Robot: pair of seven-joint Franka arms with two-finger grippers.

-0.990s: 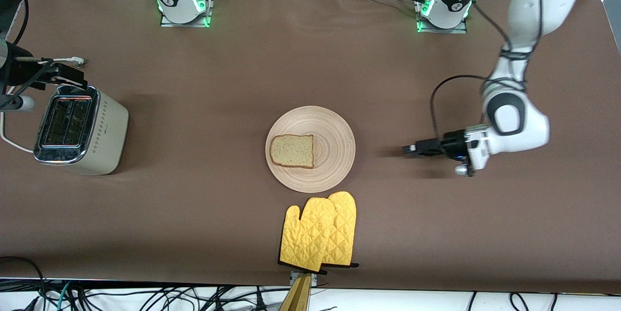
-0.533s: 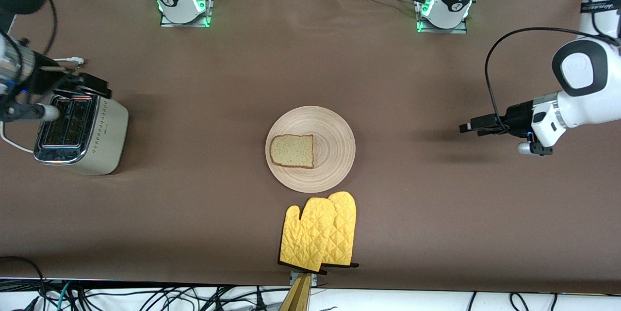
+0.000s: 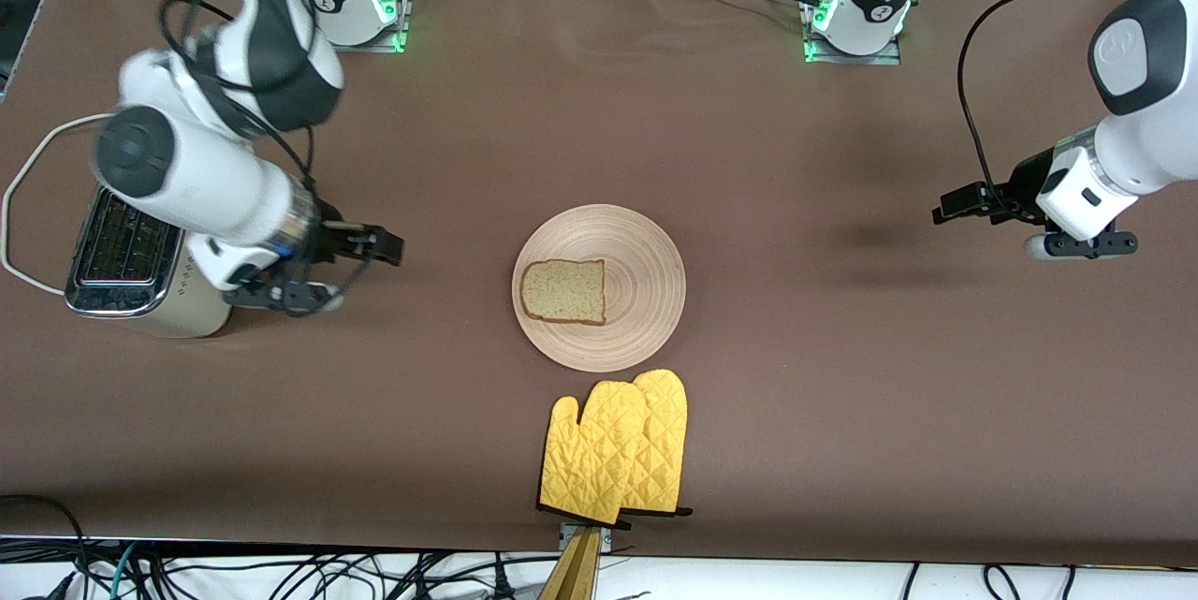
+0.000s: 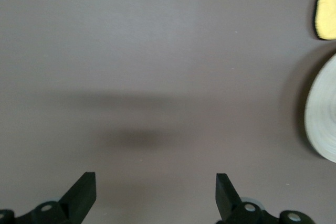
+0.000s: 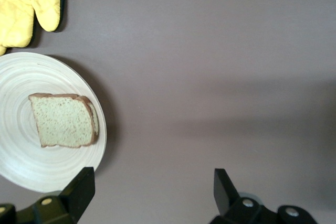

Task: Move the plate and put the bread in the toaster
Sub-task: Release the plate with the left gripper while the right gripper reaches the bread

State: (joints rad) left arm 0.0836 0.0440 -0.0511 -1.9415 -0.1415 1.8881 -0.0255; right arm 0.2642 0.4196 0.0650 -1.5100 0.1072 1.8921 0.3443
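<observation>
Wooden plate [image 3: 646, 300]: one, mid-table, unmoved.
Bread [image 3: 563, 291]: two slices, stacked, on plate.
Toaster [image 3: 131, 268]: one, right arm's end.
Mitts [image 3: 618, 446]: two.
Right gripper [image 3: 379, 244]: spread, swung from toaster toward plate.
Left gripper [image 3: 955, 209]: spread, drawn away.

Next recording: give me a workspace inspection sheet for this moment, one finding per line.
Surface: brown table, flat.
Job's things: bread lies on the plate mid-table; toaster at the right arm's end, slots without bread.
Clutter: yellow oven mitts, nearer the front camera than the plate.
Grippers: right claw open, over bare table between toaster and plate; left claw open, over bare table toward the left arm's end.
Cables: white cord loops beside the toaster.
Surroundings: loose cables off the table's near edge.
</observation>
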